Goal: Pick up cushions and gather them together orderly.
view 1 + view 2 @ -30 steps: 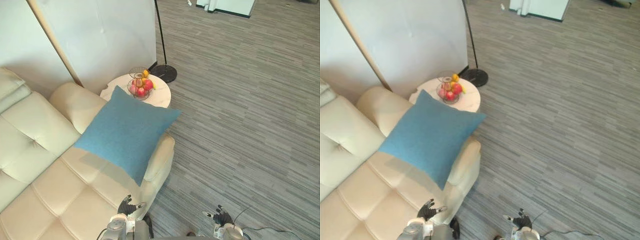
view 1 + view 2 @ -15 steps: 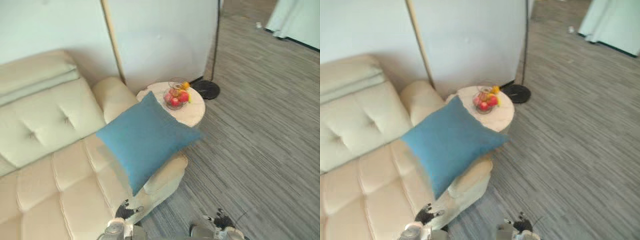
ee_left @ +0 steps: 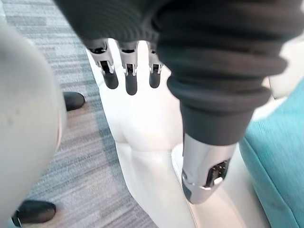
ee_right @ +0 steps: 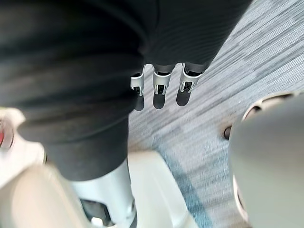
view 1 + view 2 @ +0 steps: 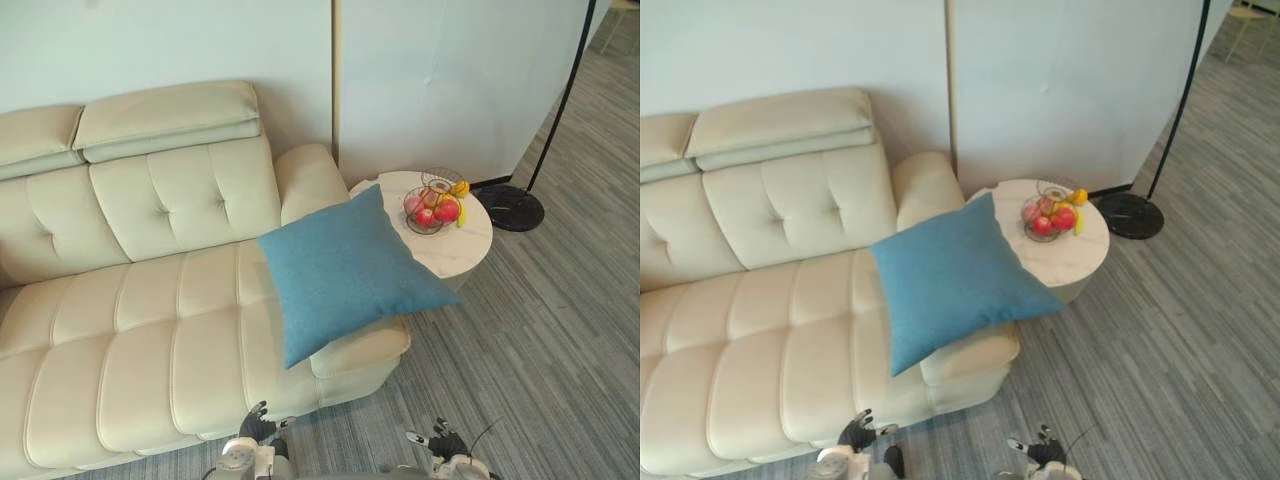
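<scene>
Camera has swung left since a second ago. We now see much more of the cream sofa [image 5: 150, 300] with its back and headrests, where before we had just its right end. That's our head turning, not the things. The blue cushion [image 5: 345, 272] sits on the sofa as it did.

Cushion is at the sofa's right end, tilted like a diamond and draped over the right armrest [image 5: 312, 178]. Its left corner is on the seat and its bottom corner is near the seat's front edge. The top and right corners stick out past the armrest toward the round side table [image 5: 470, 252]. We cannot tell if it touches the tabletop.

A wire fruit basket [image 5: 432, 205] with red and yellow fruit stands on the table, toward its back edge. A black floor lamp [image 5: 512, 207] stands on the striped grey carpet [image 5: 560, 380] just beyond the table, its thin pole rising past a pale wall panel [image 5: 450, 90].

Left hand [image 5: 258, 424] is low over the carpet, just in front of the sofa's front edge and well short of the cushion. Its wrist view shows the fingers straight and the thumb out, released, nothing held. The cushion's blue edge shows past the thumb there.

Right hand [image 5: 440, 441] is also low over the carpet, off the sofa's front right corner. Its wrist view shows the fingers hanging straight, empty too.
</scene>
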You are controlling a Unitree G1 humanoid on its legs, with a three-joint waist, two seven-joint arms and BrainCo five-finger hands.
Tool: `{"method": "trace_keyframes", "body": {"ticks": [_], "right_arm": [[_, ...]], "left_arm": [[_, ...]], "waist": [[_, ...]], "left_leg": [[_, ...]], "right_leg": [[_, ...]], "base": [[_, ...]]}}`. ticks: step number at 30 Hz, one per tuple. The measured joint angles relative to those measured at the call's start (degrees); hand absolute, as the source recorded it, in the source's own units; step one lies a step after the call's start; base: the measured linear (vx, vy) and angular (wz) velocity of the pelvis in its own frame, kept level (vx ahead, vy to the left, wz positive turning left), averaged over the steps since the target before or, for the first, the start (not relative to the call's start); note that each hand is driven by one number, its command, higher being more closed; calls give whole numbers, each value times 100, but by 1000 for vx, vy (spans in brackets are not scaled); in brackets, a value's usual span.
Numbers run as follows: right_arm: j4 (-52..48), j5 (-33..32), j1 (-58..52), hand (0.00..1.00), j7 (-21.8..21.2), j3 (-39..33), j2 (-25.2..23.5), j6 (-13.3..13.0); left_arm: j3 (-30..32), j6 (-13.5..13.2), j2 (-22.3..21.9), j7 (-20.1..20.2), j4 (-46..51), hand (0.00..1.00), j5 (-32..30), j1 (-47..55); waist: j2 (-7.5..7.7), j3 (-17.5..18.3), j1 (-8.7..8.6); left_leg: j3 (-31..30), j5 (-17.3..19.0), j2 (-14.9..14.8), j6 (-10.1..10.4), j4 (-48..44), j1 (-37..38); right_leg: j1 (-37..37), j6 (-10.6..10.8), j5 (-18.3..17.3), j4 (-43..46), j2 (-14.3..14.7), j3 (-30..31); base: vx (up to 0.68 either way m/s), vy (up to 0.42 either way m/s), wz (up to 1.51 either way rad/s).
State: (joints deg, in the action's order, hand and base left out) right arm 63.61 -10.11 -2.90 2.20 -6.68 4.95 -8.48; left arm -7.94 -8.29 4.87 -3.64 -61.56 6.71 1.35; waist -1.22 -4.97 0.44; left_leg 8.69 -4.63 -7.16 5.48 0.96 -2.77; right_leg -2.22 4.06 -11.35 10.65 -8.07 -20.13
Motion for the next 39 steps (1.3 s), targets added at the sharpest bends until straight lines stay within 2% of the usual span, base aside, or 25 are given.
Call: {"method": "trace_keyframes", "body": {"ticks": [3,5,8,10,15,18,21,26,27,31,34,36,39], "right_arm": [[-33,1,-54,0,2,-5,-7,0],[-221,0,-104,0,7,-25,-9,-3],[-824,-88,-265,0,28,-403,80,-13],[-1515,-117,-351,0,68,-470,363,-36],[-3258,179,-514,0,115,-1106,1067,-182],[-4071,417,-479,0,111,-1176,1264,-199],[-4437,552,-194,0,72,-1158,1434,-240],[-4457,546,566,0,10,-549,1579,-243],[-4397,514,876,0,5,-175,1583,-242],[-3931,509,1668,0,3,347,1583,-237],[-3671,500,2275,0,71,472,1586,-221],[-3394,355,2665,0,188,463,1586,-216],[-2983,200,3336,0,469,431,1591,-158]], "left_arm": [[11,9,58,45,-54,0,-96,27],[69,18,154,43,-117,0,-102,52],[417,18,233,24,-96,0,-62,116],[685,21,371,7,7,0,15,159],[1321,-47,857,-9,1038,0,430,407],[1660,-73,968,-86,1669,0,652,467],[1758,-105,975,-158,2257,0,715,411],[1728,-234,964,-381,2888,0,1009,187],[1578,-256,962,-427,2980,0,1110,54],[1149,-266,869,-524,3108,0,1137,-357],[917,-264,625,-631,3119,0,1135,-899],[892,-265,482,-712,3119,0,1143,-1141],[875,-266,440,-911,3111,0,1381,-1604]], "waist": [[7,46,0],[48,42,-22],[79,44,-28],[90,42,-44],[214,97,-44],[300,148,-42],[315,152,-47],[324,152,-29],[332,148,-17],[360,123,54],[388,-144,185],[379,-222,227],[334,-566,236]], "left_leg": [[-92,-276,127,-57,496,110],[-160,-280,191,-62,498,121],[-199,-274,235,-61,526,155],[-200,-271,233,-59,532,128],[-153,-200,214,-7,532,85],[-141,-150,207,18,531,66],[-127,-126,222,23,529,51],[-120,-128,209,23,499,-46],[-136,-130,194,22,499,-67],[-158,-229,172,2,497,-342],[-174,-452,181,-103,494,-582],[-248,-482,170,-110,494,-770],[-317,-628,155,-150,493,-1036]], "right_leg": [[-4,69,40,-146,-31,-12],[-136,96,111,-233,-59,-26],[-189,74,128,-305,-71,-12],[-182,107,96,-307,-68,-5],[-173,92,109,-416,-10,121],[-171,59,172,-498,29,198],[-152,44,186,-520,31,315],[-79,-29,235,-594,65,402],[-71,-64,260,-600,87,446],[167,-88,324,-603,118,406],[322,-165,443,-604,127,389],[472,-165,442,-576,148,337],[828,-167,436,-300,136,303]], "base": [[6,97,24],[29,47,19],[-19,14,7],[0,0,0],[23,-4,-4],[102,-25,-9],[96,-18,-3],[60,-17,-2],[34,-12,5],[-20,-3,11],[-99,24,21],[-100,22,21],[-156,37,12]]}}
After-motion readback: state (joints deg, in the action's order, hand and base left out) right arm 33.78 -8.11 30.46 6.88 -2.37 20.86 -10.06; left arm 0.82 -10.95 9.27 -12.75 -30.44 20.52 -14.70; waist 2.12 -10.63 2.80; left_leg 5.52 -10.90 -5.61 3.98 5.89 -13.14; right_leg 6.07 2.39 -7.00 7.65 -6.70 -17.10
